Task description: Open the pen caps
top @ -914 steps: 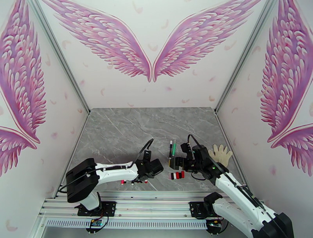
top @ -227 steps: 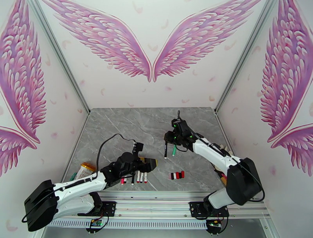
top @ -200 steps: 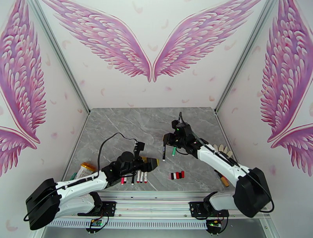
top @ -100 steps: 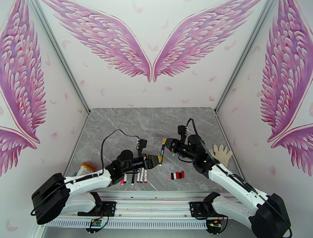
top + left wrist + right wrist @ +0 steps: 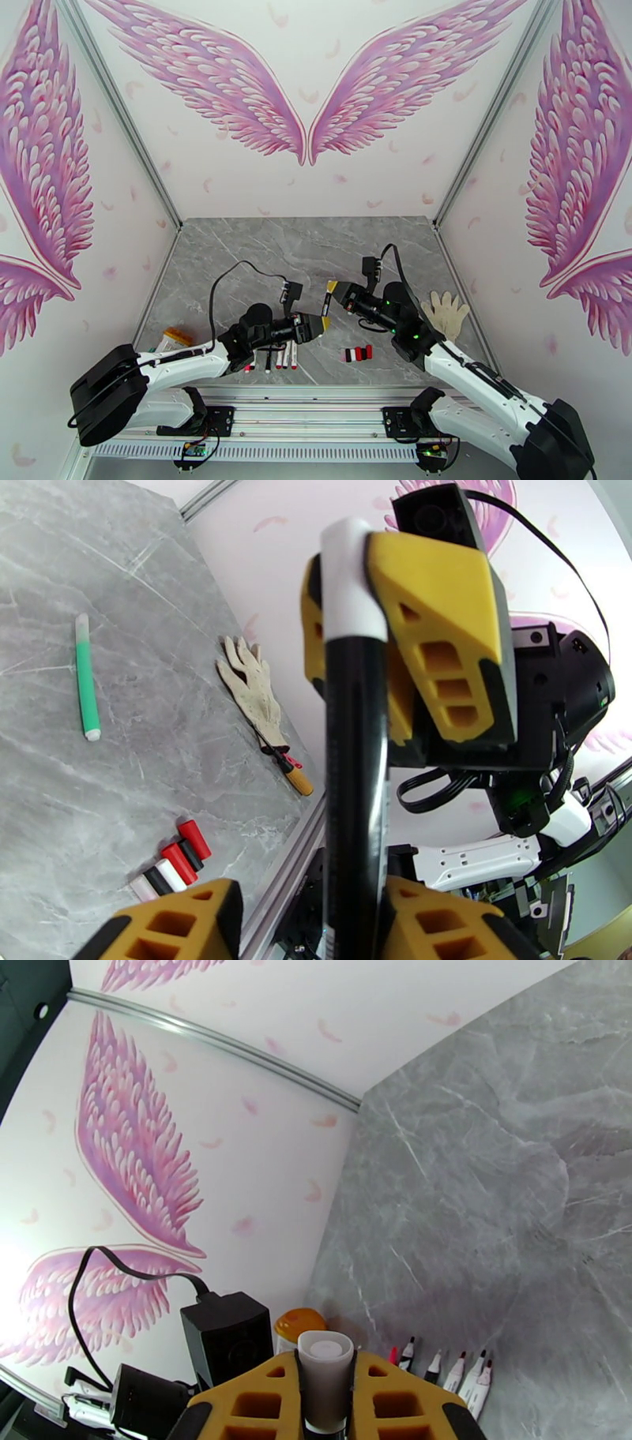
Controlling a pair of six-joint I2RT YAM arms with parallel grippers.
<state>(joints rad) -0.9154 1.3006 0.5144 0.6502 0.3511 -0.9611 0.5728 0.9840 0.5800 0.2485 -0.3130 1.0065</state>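
Straddling the lower stretch of the black pen point(image 5: 355, 796), the left gripper point(image 5: 312, 913) is standing part-spread. One yellow pad is sitting against the barrel and the other is showing a clear gap, so it is not yet clamping anything. At the pen's far end the right gripper point(image 5: 363, 638) is pinching tight on the white cap point(image 5: 350, 583), whose flat tip is poking out past the pads in the right wrist view. The pen is hanging in the air between the two arms, above the grey table point(image 5: 47, 811).

A clean pull is probably depending on the left pads seating squarely on black barrel, well clear of the cap. The right pads look to be reaching down toward the seam; if they are bridging it, the cap is likely jamming. The two grippers should be drawing apart straight along the pen's axis, with no bending.

Below, a row of loose caps point(image 5: 170, 863) is lying on the table, a sensible place for this one. A green pen point(image 5: 85, 677) is lying farther back, and uncapped pens point(image 5: 454, 1374) are lining up on the left arm's side.
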